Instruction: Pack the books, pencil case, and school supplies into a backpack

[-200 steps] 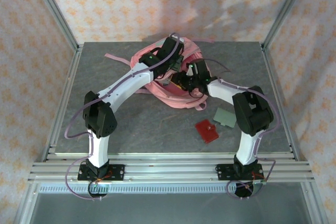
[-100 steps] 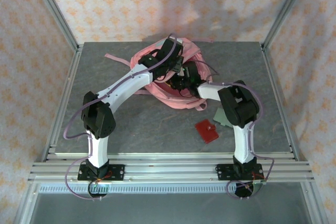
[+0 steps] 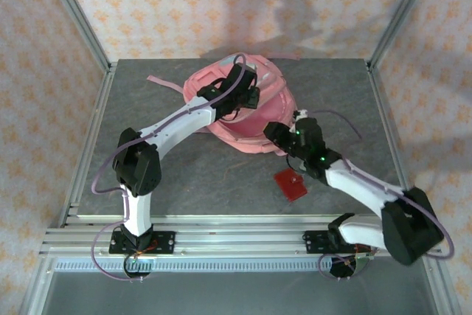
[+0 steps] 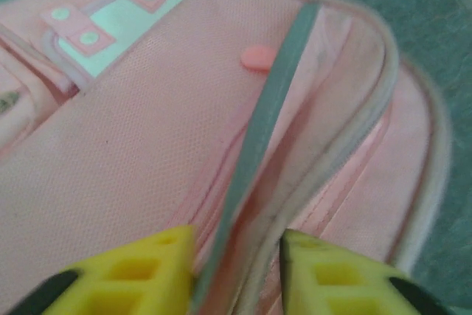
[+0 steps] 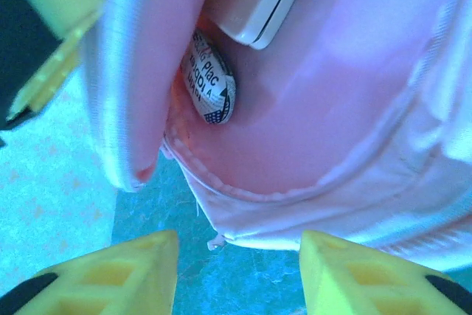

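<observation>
**Pink backpack at the far middle of the worktop, both hands open**

A loose pink strap (image 3: 166, 82) trails left from the backpack (image 3: 243, 134), which lies slumped on the grey worktop (image 3: 184, 167), far of centre. The left hand (image 3: 249, 95) hangs over its far part. From the left wrist, the bag (image 4: 147, 145) is woven pink fabric. It has a light blue-and-white patch (image 4: 118, 12) with two pink tabs at the upper left, a pale grey stripe (image 4: 269, 101) running down the panel, and a small pink zip pull (image 4: 258, 57) beside that stripe. The left hand (image 4: 237, 245) has its yellow fingers apart, the stripe and a seam lying below the gap.

The right hand (image 3: 279, 136) sits at the bag's near right edge. Its fingers stand apart (image 5: 240, 245) over bare worktop, gripping nothing. Beyond them the bag (image 5: 354, 94) gapes, showing a white rounded object (image 5: 251, 1) and a white tag (image 5: 209, 86) with dark print that I cannot read with certainty.

A red square pad (image 3: 291, 184) lies just near of the right hand.
</observation>
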You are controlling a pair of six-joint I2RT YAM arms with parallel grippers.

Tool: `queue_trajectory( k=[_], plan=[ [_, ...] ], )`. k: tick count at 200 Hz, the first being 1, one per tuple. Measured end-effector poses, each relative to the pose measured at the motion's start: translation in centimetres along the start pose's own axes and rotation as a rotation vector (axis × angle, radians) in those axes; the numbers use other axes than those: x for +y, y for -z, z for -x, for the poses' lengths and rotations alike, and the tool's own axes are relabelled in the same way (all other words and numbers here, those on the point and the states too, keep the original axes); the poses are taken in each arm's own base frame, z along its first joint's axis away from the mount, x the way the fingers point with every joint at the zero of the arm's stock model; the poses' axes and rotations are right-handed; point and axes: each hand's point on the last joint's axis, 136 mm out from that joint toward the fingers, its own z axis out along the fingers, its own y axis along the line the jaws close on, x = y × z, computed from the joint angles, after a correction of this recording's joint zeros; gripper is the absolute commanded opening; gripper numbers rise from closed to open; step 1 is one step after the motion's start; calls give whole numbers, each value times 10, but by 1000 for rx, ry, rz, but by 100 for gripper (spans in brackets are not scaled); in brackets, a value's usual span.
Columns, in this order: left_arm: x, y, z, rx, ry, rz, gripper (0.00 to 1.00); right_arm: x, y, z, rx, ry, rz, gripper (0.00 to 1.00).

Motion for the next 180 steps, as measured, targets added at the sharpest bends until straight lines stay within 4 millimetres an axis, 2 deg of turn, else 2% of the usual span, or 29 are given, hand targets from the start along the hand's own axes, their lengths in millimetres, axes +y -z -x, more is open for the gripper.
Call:
queue_trajectory(
  k=[14,29,43,73,88,102,137,172,180],
  plan=[
    [5,4,-7,-3,35,-10,58,-2,8,4,-27,6,-16,50],
    [27,13,-16,-6,89,-1,63,-6,8,4,-31,9,-32,51],
    [63,22,-17,-20,166,27,66,-12,4,0,-17,10,-53,51],
    [158,26,-13,-70,357,147,72,-33,-16,-12,38,10,-125,51],
    [186,21,-23,-62,411,194,73,-39,-22,-15,53,10,-146,51],
    [195,13,-31,-45,437,207,73,-40,-23,-15,56,10,-149,51],
    [195,-21,-46,-8,464,181,73,-34,-23,-11,45,12,-134,51],
    [203,-51,-59,35,497,198,73,-21,-12,-1,6,19,-102,51],
    [204,-57,-59,38,501,200,69,-18,-9,1,-6,21,-92,51]
  ],
)
